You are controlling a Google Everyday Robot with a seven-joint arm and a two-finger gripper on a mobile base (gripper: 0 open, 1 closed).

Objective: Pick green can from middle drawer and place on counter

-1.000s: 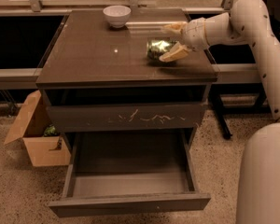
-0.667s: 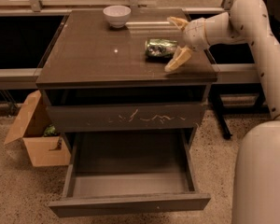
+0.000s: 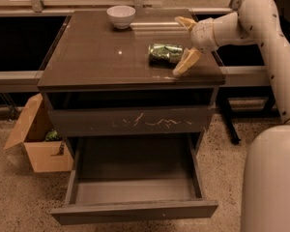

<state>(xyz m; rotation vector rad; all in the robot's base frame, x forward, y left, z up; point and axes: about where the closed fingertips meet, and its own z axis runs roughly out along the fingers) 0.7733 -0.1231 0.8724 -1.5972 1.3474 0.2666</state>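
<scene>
The green can [image 3: 165, 53] lies on its side on the glossy counter [image 3: 101, 57], right of the middle. My gripper [image 3: 184, 43] is just right of the can, its two tan fingers spread wide open, one finger [image 3: 186, 62] at the can's near right and the other [image 3: 184, 21] farther back. The fingers are off the can. The middle drawer [image 3: 135, 178] is pulled out below and its grey inside holds nothing.
A white bowl [image 3: 121, 16] stands at the counter's back edge. The upper drawer front with pale scratches [image 3: 135, 121] is closed. An open cardboard box [image 3: 36, 139] sits on the floor at left. My white arm and base fill the right side.
The fingers have opened a little wider near the can, which still lies free on the counter. The gripper has drawn slightly back to the right.
</scene>
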